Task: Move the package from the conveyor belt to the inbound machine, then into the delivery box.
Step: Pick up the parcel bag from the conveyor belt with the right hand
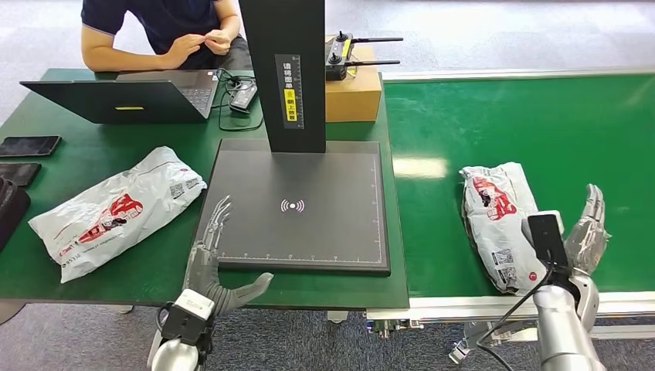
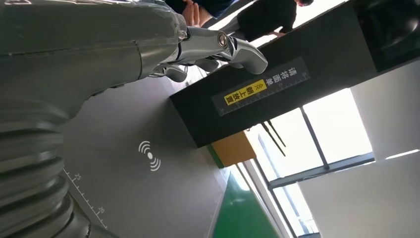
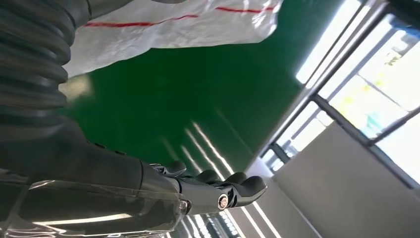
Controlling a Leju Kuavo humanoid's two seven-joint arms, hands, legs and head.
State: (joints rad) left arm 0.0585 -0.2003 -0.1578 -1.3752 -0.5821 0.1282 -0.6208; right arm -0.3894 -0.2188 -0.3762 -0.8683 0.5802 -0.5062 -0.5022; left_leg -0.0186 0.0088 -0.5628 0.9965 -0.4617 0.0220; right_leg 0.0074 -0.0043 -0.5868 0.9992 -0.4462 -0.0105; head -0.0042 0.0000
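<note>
A white plastic package [image 1: 498,224] with red print lies on the green conveyor belt [image 1: 525,124] near its front edge; its edge also appears in the right wrist view [image 3: 173,25]. My right hand [image 1: 585,229] stands open just to the right of it, fingers straight, not touching. The inbound machine is a dark scan plate [image 1: 305,205] with a black post [image 1: 286,73]. My left hand [image 1: 210,255] is open at the plate's front left corner, fingers [image 2: 218,47] stretched toward the post [image 2: 267,87].
A second white package [image 1: 116,209] lies on the green table left of the plate. A laptop [image 1: 127,97], phones [image 1: 29,145], a cardboard box [image 1: 354,93] with a controller, and a seated person [image 1: 166,31] are at the back.
</note>
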